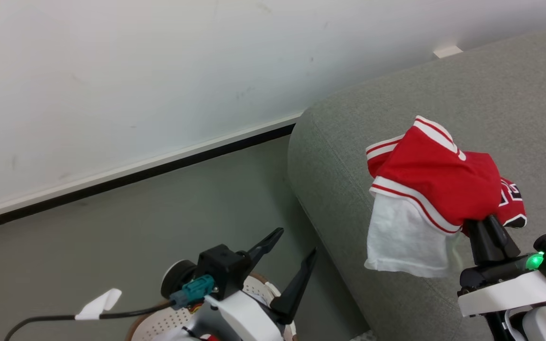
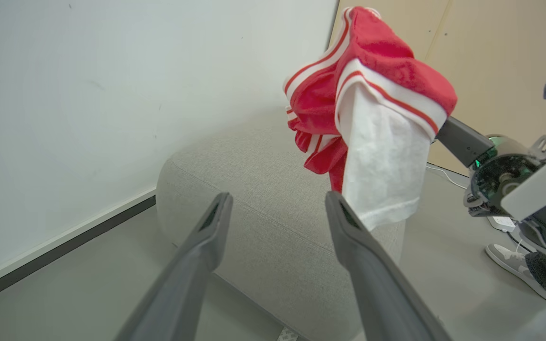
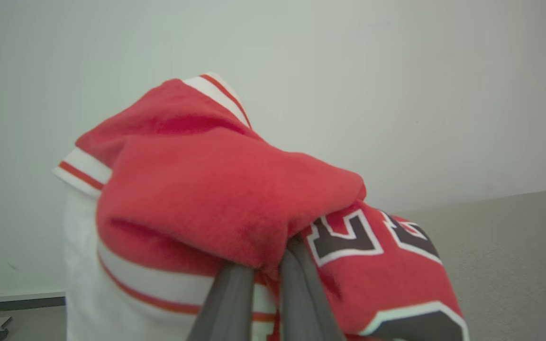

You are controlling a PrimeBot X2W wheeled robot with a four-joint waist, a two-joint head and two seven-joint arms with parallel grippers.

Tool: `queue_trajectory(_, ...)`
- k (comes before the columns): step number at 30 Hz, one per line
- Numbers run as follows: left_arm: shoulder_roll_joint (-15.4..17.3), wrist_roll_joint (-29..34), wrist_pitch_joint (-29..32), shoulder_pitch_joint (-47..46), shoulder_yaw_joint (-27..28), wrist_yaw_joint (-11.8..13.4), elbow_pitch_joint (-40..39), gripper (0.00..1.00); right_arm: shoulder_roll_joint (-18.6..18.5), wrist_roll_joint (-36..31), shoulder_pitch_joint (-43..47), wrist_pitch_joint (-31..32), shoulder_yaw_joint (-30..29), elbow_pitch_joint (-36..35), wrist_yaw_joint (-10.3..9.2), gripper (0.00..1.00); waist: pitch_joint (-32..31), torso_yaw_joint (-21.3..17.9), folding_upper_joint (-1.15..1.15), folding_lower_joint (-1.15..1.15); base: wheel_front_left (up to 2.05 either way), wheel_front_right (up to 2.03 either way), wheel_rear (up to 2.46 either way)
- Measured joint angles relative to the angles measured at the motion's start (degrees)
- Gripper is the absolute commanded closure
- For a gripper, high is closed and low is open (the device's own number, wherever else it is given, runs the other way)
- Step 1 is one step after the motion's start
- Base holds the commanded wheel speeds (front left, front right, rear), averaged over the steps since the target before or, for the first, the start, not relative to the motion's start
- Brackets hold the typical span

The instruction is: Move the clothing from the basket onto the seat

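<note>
My right end effector (image 1: pixel 488 226) is clamped shut on a fold of the clothing (image 1: pixel 436 175). It holds the red bundle in the air above the rounded left end of the seat (image 1: pixel 344 156), and a white panel hangs down on the near-left side. My left end effector (image 1: pixel 296 241) is spread wide and holds nothing, over the basket (image 1: pixel 166 322) at the near left. To finish this step well, I judge I should carry the bundle further right and away from the rounded edge. Then I should lower it until the cloth takes its own weight on the cushion, and only then let go. Released here, the dangling white panel could drag the whole bundle down onto the floor (image 1: pixel 159 222). Several things are hard to make out. My right fingertips are buried in the cloth, so I cannot tell how deep the bite is, or whether I hold one garment or two. My left arm covers most of the basket, so I cannot tell what remains in it. The seat runs off the right edge of the head view. In the left wrist view a person's shoe (image 2: pixel 514 266) is cut off at the far right.
</note>
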Motion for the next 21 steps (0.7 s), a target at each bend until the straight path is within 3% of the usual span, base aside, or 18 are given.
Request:
queue_trajectory(12, 1.15, 1.90, 1.60, -3.70, -0.91, -1.11, -2.49, 0.00, 2.65, -0.41, -1.15, 0.01, -7.89, 0.43, 0.00, 1.00, 5.94, -1.49, 0.00, 0.00, 0.00, 0.00, 0.00)
queue_trajectory(21, 3.24, 3.79, 3.90, -11.96, -0.58, -3.98, -5.89, 0.00, 5.60, -2.18, -14.32, -0.01, -19.05, 7.87, 0.00, 1.00, 15.58, 1.27, 0.00, 0.01, 0.00, 0.00, 0.00)
